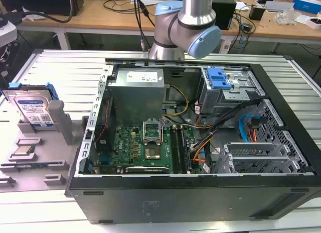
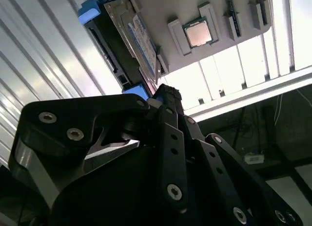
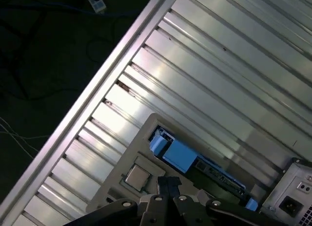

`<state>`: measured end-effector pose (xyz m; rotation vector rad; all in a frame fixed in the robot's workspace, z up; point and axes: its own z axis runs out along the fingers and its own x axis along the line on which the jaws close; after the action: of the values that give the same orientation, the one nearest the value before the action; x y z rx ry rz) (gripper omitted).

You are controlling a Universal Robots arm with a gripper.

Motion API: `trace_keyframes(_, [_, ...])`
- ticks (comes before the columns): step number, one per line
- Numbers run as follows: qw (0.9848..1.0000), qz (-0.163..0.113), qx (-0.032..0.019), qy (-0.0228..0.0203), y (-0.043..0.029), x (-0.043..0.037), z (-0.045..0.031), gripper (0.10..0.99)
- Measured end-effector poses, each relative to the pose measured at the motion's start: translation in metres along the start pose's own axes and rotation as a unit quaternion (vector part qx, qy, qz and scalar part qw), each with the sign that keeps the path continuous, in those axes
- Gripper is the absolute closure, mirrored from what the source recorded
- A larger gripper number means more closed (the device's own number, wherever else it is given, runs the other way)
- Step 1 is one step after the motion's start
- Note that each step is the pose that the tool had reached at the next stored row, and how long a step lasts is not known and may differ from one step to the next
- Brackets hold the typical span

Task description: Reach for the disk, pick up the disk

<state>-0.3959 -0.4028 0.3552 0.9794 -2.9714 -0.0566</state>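
Claw (image 3: 168, 183), drawn narrow and holding nothing, hangs apart from the disk (image 1: 34, 108), which stands untouched in its grey holder (image 1: 50, 152); reach unfinished.

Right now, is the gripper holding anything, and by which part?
Nothing. The gripper is shut on air; the disk stands untouched in its grey holder.

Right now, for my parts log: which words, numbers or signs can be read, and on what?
None can be read.
On the disk: label with barcodes, print too small.
On the power supply: white sticker, print too small.
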Motion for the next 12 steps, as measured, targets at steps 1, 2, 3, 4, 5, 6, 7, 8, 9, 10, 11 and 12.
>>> trace_keyframes(1, [1.0000,-0.008,0.0000,0.0003,0.0000,0.0000,0.0000,0.980])
trace_keyframes(2, [0.9999,-0.013,0.0000,0.0005,0.0000,0.0000,0.0000,0.980])
trace_keyframes(3, [0.9998,-0.018,0.0000,0.0007,0.0000,0.0000,0.0000,0.980])
trace_keyframes(4, [0.9997,-0.025,0.0000,0.0009,0.0000,0.0000,0.0000,0.980])
trace_keyframes(5, [0.9996,-0.029,0.0000,0.0011,0.0000,0.0000,0.0000,0.980])
trace_keyframes(6, [0.9992,-0.039,0.0000,0.0015,0.0000,0.0000,0.0000,0.980])
trace_keyframes(7, [0.9989,-0.047,0.0000,0.0018,0.0000,0.0000,0.0000,0.980])
trace_keyframes(8, [0.9986,-0.053,0.0000,0.0020,0.0000,0.0000,0.0000,0.980])
trace_keyframes(9, [0.9983,-0.058,0.0000,0.0022,0.0000,0.0000,0.0000,0.980])
trace_keyframes(10, [0.9976,-0.069,-0.0001,0.0026,0.0000,0.0000,0.0000,0.980])
trace_keyframes(11, [0.9971,-0.076,-0.0001,0.0029,0.0000,0.0000,0.0000,0.980])
trace_keyframes(12, [0.9968,-0.080,-0.0001,0.0030,0.0000,0.0000,0.0000,0.980])
